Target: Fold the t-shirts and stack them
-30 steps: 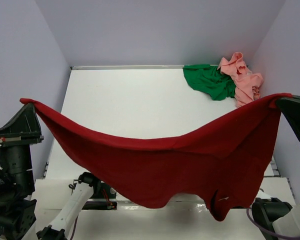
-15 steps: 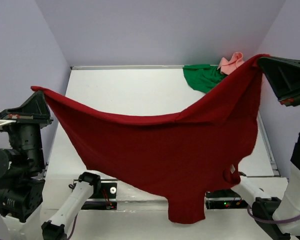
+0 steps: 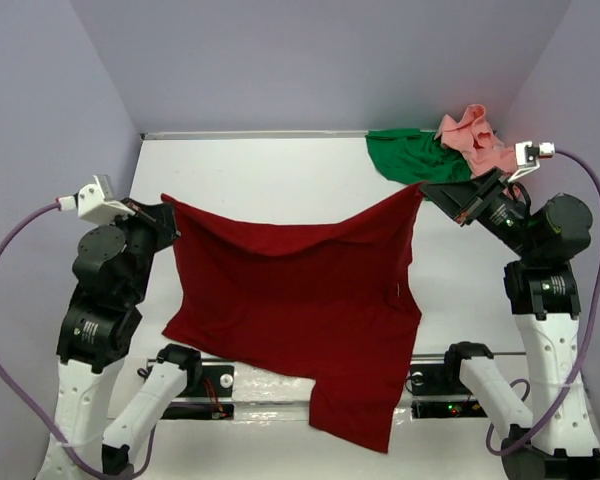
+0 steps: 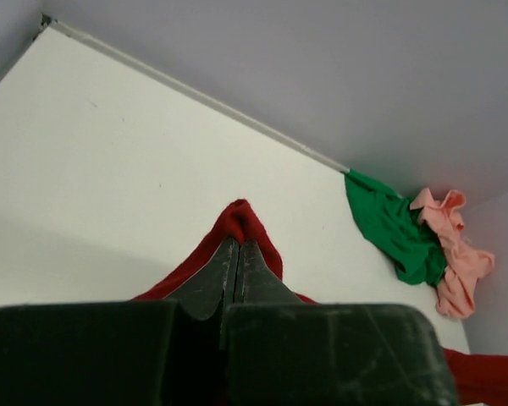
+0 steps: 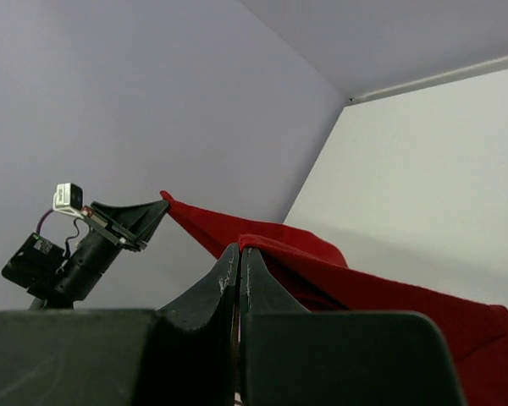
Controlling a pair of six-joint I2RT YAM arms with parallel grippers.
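The red shirt [image 3: 300,300] hangs spread over the near half of the table [image 3: 270,170], and its lowest part, with one sleeve, droops past the table's near edge. The left gripper [image 3: 165,205] is clamped tight on one upper corner above the table's left side. The right gripper [image 3: 425,190] is pinched just as firmly on the other corner above the table's right side. Both wrist views show the jaws closed with red cloth bunched at their tips. The top edge sags a little between them. The green shirt [image 3: 415,160] and pink shirt [image 3: 475,140] lie crumpled together in the table's far right corner, apart from the red one.

The step in hand looks like laying the red shirt out flat, ready for folding. To do it well, I would:

- Pull the two corners slightly apart so the sag in the top edge goes.
- Carry both corners level toward the table's far side, so the hanging part comes up onto the table rather than trailing off its near edge.
- Lower both together, letting the bottom touch down first and the cloth roll out smooth.
- Stop short of the table's far right corner, so the red shirt does not land on the other two.
- Let go only once the cloth lies flat.
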